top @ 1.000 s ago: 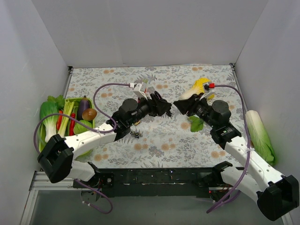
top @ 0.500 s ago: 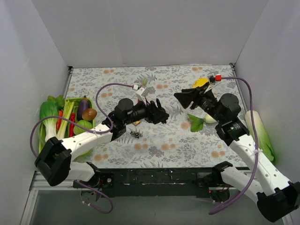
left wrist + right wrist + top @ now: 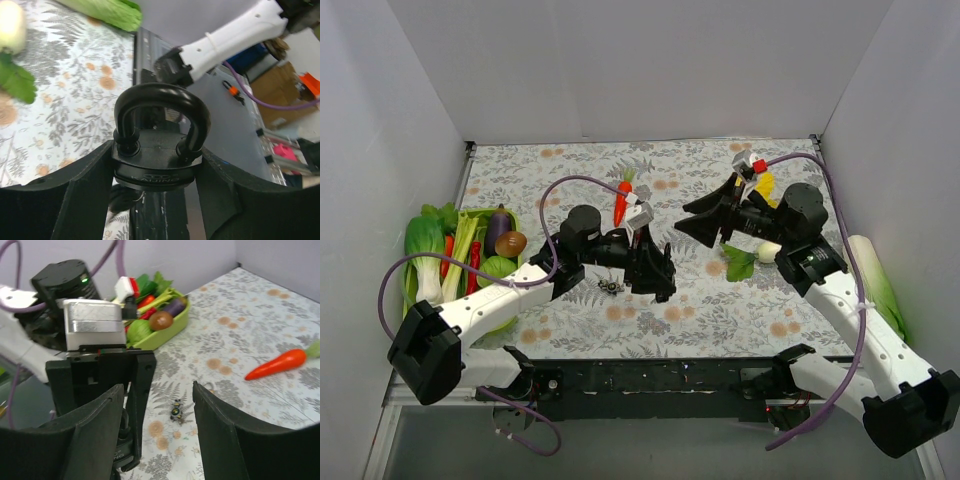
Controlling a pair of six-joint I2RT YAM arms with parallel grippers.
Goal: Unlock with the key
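Observation:
My left gripper (image 3: 656, 276) is shut on a black padlock (image 3: 157, 150) with its shackle closed. The fingers clamp the lock's body from both sides, with the shackle pointing away from the wrist. The lock's lower part also shows in the right wrist view (image 3: 116, 456). A small bunch of keys (image 3: 612, 287) lies on the floral table just left of the left gripper, and shows on the table between my right fingers in the right wrist view (image 3: 176, 411). My right gripper (image 3: 697, 224) is open and empty. It hovers above the table, facing the left gripper.
An orange carrot (image 3: 620, 205) lies behind the left arm. A green tray (image 3: 516, 262) of vegetables and a bok choy (image 3: 422, 250) are at the left. A green leaf (image 3: 738, 263), a white bulb (image 3: 767, 252), a yellow item (image 3: 765, 185) and a cabbage (image 3: 873, 277) are at the right.
My left gripper has swung toward the near edge with the padlock, uncovering the carrot. My right gripper pulled back from the lock, rose and turned to face left.

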